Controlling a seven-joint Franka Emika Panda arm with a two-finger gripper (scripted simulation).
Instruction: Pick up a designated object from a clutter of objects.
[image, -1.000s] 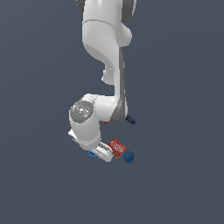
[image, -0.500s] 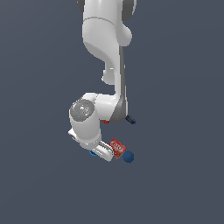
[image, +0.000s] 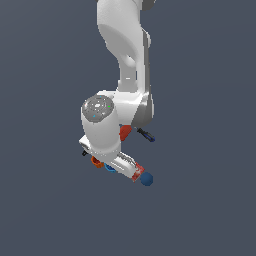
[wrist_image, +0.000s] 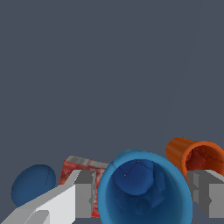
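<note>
The blue cup fills the lower middle of the wrist view, its open mouth facing the camera so the darker hollow inside and the thin bright rim show. It sits between the two fingers of the tool, which stand spread wide on either side of the cup; whether the pads touch its wall, and whether it is clamped, cannot be told. In the exterior view only a sliver of the blue cup shows, low in the frame under the arm's white wrist.

Just beside it stands the orange cup, upright with a reddish inside, in the lower right of the wrist view; in the exterior view it peeks out just to the left of the blue one. A red box lies behind the other finger, and past it is a dark-blue ball at the lower left. In the exterior view the ball sits below centre beside the red box. Higher up, near the arm's elbow, show a red drill and a blue-handled screwdriver. Everything around the blue cup rests on a plain grey counter.
</note>
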